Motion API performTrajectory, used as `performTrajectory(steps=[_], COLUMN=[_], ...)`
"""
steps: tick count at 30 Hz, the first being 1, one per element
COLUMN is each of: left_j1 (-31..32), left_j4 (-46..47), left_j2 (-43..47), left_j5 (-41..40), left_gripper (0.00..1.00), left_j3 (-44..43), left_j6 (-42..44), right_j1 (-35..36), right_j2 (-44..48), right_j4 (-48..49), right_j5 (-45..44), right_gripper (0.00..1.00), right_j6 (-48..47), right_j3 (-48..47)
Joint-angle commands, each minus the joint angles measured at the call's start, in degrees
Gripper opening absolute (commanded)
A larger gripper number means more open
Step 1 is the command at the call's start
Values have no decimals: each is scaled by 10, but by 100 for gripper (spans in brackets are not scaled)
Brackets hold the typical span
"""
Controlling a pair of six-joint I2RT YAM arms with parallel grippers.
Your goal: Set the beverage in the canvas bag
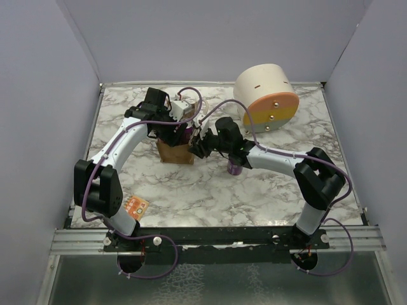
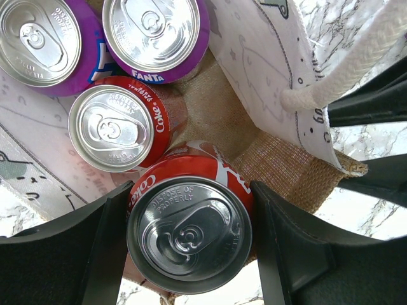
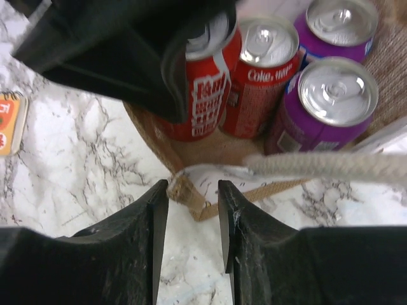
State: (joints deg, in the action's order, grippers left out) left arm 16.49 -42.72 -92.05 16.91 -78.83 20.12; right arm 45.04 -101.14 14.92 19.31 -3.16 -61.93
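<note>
The beverage, a red Coke can [image 2: 189, 235], is upright between the fingers of my left gripper [image 2: 189, 240], which is shut on it. It sits at the open mouth of the tan canvas bag [image 1: 176, 152], against the near wall. I cannot tell whether it rests on the bottom. Inside the bag stand another Coke can [image 2: 114, 127] and two purple Fanta cans [image 2: 156, 35]. My right gripper [image 3: 193, 197] is open at the bag's rim, with a frayed corner of the bag [image 3: 184, 189] between its jaws, touching the left one. The held can [image 3: 206, 89] also shows in the right wrist view.
A white rope handle [image 3: 318, 166] lies across the bag's edge. A purple can [image 1: 234, 168] stands on the marble table beside my right arm. A large cream cylinder with an orange-yellow face [image 1: 267, 96] sits at the back right. An orange card [image 1: 137, 204] lies front left.
</note>
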Motion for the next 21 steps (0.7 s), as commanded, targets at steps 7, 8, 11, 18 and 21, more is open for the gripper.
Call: performTrajectory(steps=[7,8,11,18,21], left_j1=[-7,-7,-7,-6,-7], left_j4=[8,9,10,11,14], left_j2=[5,6,7,4,0], left_j5=[-9,-10,-20,-47,-57], left_gripper=[0,0,0,0,0], left_j3=[10,10,10,17,29], left_j6=[8,9,11,11,14], right_j1=[4,4,4,4,4], right_j2=[2,2,6,28,31], right_j4=[-8,-9,-11,-12,-11], right_j5=[16,16,14,23,29], right_gripper=[24,21,11,1,1], right_j6=[18,18,18,8,2], right_j3=[-39,-39,-38,-20,-15])
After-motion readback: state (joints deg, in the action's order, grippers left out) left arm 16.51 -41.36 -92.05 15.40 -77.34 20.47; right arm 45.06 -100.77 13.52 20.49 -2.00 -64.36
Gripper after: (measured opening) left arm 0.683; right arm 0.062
